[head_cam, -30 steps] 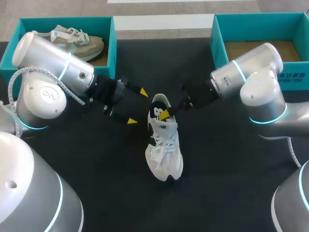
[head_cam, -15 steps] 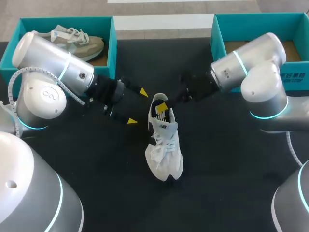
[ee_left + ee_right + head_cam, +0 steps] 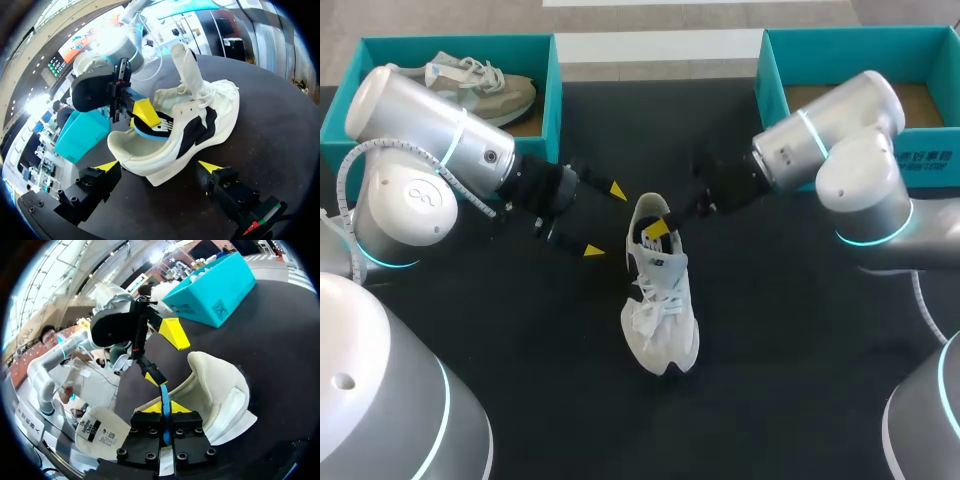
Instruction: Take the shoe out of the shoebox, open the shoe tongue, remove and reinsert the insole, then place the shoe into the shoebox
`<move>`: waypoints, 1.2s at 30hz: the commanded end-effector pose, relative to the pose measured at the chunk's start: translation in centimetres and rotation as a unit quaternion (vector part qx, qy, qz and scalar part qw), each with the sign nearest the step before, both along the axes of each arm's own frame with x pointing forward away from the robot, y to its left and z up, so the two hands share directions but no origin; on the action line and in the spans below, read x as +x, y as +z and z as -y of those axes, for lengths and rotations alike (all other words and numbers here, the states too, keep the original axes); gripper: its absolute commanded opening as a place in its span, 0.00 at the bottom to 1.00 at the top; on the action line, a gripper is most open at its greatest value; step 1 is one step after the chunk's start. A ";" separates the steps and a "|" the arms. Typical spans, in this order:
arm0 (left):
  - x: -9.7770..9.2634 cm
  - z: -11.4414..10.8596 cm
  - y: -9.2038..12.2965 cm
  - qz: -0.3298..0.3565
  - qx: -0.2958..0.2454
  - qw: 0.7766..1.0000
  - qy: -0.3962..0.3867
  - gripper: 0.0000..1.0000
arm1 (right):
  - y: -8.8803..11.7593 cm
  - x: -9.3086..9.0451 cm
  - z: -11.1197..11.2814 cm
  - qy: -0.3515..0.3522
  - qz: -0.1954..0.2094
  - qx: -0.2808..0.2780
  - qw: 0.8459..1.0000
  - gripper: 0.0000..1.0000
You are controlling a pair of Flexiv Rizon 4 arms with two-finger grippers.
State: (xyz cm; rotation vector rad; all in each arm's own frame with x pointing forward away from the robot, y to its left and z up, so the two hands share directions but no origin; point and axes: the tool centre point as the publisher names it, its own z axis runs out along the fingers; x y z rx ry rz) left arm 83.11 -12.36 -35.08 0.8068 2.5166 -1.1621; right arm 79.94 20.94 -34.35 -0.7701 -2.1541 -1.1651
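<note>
right gripper (image 3: pixel 164 408): clamped on insole (image 3: pixel 163 391) (inside shoe (image 3: pixel 658 290)) | left gripper (image 3: pixel 159 166): spread wide beside heel

We count one white sneaker (image 3: pixel 660 300), one tan sneaker (image 3: pixel 485 88), one insole (image 3: pixel 163 395), and two teal shoeboxes flanking the white sneaker: left shoebox (image 3: pixel 556 95), right shoebox (image 3: pixel 768 85).

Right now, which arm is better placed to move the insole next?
Right, probably. The right gripper is shut on the insole's blue edge at the shoe's opening; the left gripper stands open beside it, holding nothing.
</note>
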 end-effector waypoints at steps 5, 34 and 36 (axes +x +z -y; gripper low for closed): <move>-0.1 0.1 0.1 0.000 0.003 1.000 0.001 1.00 | 1.2 0.3 -0.3 -0.003 0.021 -0.006 1.000 0.37; -0.1 0.1 0.1 0.000 0.003 1.000 0.001 1.00 | 7.6 2.0 4.6 -0.078 0.103 -0.051 0.990 0.36; -0.1 0.1 0.1 0.000 0.003 1.000 0.001 1.00 | 7.6 1.8 4.9 -0.089 0.101 -0.062 0.989 0.00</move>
